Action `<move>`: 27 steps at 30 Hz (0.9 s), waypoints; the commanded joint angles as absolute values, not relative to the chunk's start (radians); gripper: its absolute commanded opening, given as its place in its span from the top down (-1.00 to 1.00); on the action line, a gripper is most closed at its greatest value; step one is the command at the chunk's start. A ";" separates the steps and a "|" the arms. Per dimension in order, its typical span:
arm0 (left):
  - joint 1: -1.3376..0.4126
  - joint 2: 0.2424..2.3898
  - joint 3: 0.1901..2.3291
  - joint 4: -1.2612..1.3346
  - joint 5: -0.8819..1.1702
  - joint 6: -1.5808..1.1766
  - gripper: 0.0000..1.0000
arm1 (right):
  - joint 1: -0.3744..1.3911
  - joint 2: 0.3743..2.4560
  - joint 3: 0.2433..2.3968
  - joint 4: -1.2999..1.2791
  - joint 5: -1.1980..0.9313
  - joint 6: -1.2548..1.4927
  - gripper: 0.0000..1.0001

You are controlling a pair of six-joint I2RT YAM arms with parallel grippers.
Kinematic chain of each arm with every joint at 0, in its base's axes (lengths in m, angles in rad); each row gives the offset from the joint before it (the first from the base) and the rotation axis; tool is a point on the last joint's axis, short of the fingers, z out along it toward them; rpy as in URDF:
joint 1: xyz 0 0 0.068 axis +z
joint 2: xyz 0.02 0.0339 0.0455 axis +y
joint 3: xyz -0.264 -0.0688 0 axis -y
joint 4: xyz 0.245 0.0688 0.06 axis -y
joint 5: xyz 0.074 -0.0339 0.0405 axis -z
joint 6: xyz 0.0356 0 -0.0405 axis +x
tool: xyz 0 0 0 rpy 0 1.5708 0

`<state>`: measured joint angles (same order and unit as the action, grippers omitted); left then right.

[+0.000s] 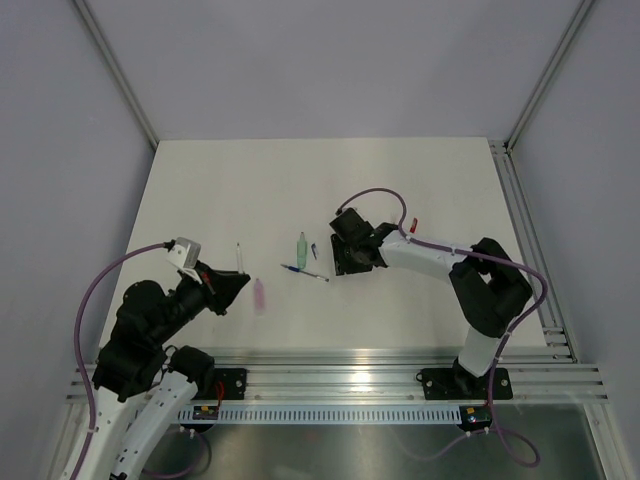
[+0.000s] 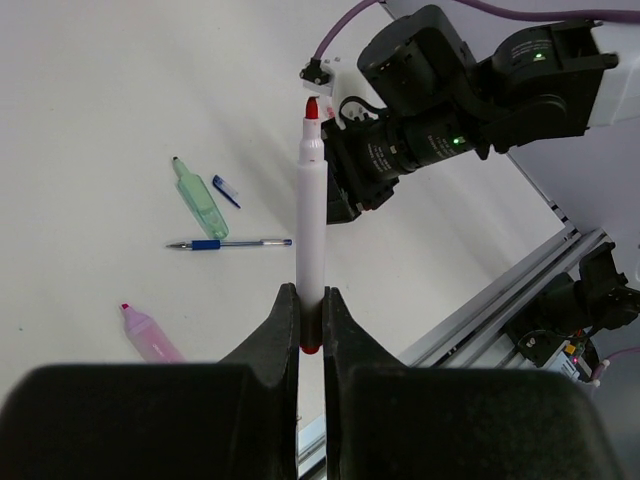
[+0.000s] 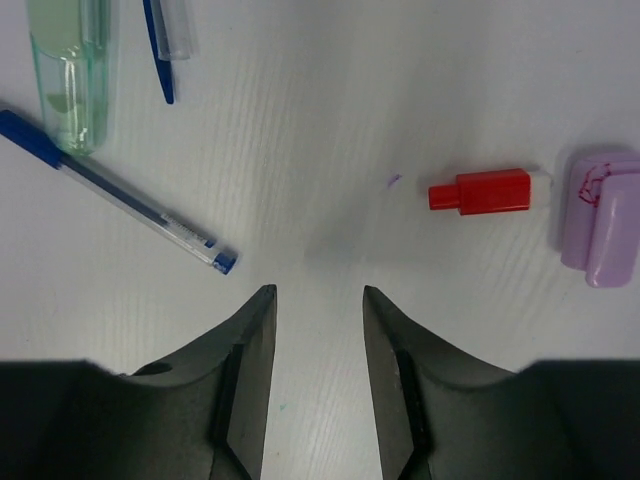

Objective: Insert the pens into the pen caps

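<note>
**While the left end effector (image 2: 310,310) clamps a red marker (image 2: 310,220), its cap (image 3: 490,191) lies loose on the desk (image 1: 220,180)**

Because the marker's red tip is bare, it clearly wears no cap. The left fingers are pressed together on its lower end, and its white barrel points upwards. The red cap lies on its side on the desk, well away from the marker. It sits just ahead and to the right of the right end effector (image 3: 315,300), beside a pale lilac piece (image 3: 600,215) at the picture's edge. The right end effector stands with its jaws apart and nothing between them, low over bare desk.

Between the two arms lies a blue pen (image 2: 235,243), uncapped, with its point showing. Its clear blue-clipped cap (image 2: 226,190) lies separate from it, just beside a green highlighter (image 2: 200,198). A pink highlighter (image 2: 150,335) lies alone, nearer the left arm, with its coloured tip showing.
</note>
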<state>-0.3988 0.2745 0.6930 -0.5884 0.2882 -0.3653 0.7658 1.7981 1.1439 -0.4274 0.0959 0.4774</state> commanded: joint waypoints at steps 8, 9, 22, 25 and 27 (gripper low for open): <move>-0.390 0.270 0.683 -0.540 0.319 -0.351 1.00 | 0.746 1.736 1.134 -0.425 0.244 0.670 -0.25; -0.390 0.268 0.683 -0.540 0.319 -0.351 1.00 | 0.736 1.747 1.135 -0.417 0.242 0.682 -0.27; -0.388 0.262 0.683 -0.540 0.324 -0.350 1.00 | 0.660 1.855 1.173 -0.353 0.206 0.704 -0.37; -0.388 0.268 0.684 -0.540 0.325 -0.348 1.00 | 0.655 1.888 1.198 -0.360 0.215 0.696 -0.29; -0.388 0.268 0.683 -0.543 0.325 -0.350 1.00 | 0.652 1.905 1.209 -0.367 0.224 0.693 -0.26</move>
<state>-0.3935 0.2691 0.6930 -0.5819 0.3023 -0.3641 0.6617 1.8706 1.1721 -0.3702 0.1978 0.6888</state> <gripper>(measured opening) 0.047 0.642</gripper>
